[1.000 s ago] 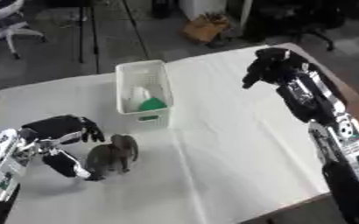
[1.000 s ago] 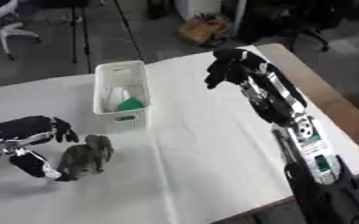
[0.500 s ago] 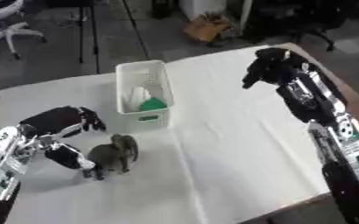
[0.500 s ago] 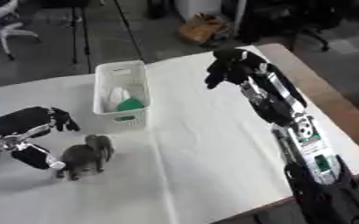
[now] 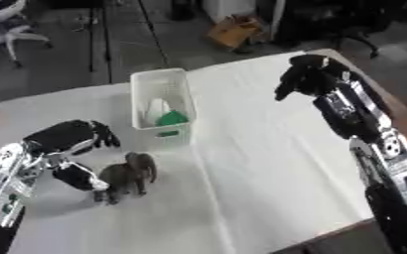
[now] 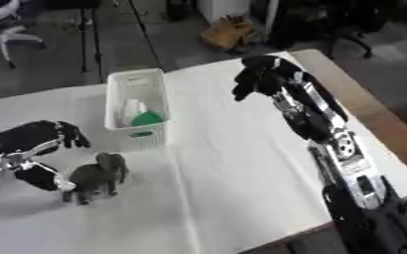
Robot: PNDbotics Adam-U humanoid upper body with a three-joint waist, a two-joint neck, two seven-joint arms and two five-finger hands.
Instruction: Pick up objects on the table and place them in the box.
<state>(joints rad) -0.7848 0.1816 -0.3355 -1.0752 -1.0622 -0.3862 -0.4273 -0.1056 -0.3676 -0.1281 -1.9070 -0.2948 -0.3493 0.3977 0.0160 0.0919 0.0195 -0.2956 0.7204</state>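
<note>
Left eye view: a white box (image 5: 162,106) stands on the white-covered bench (image 5: 268,168), holding a white thing and a green thing. A grey toy elephant (image 5: 129,174) stands upright on the bench just in front of the box. The left hand (image 5: 68,141) is beside the elephant on the side away from the box, fingers curved above it, thumb low against its rear.

Right eye view: the right hand (image 6: 261,74) hangs well to the right of the box, fingers curled, holding nothing.

head stereo pair | looking down | both share table (image 5: 268,163), box (image 5: 161,106)
</note>
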